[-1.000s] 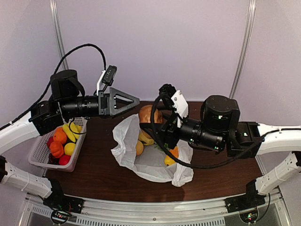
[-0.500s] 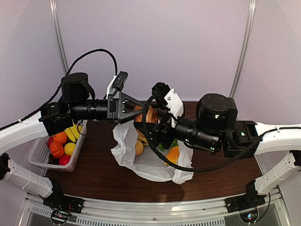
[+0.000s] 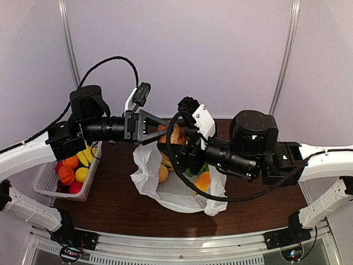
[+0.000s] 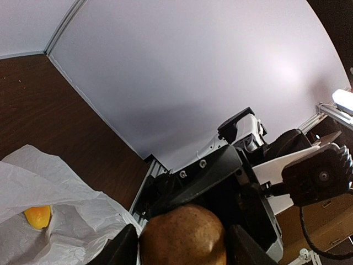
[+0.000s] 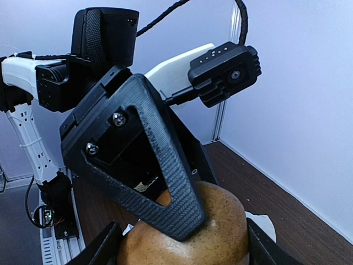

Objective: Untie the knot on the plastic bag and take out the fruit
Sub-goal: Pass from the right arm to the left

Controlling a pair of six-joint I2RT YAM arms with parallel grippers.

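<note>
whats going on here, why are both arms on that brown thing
It looks like a handover above the open plastic bag. The right gripper holds a brown fruit over the bag. The left gripper has its fingers on either side of the same fruit, but it is unclear whether it grips yet. Orange and yellow fruit lie in the bag, and other pieces sit in the white basket on the left.

Left end effector (image 3: 165, 128) around brown fruit (image 3: 177, 136), above the open plastic bag (image 3: 144, 167).
</note>
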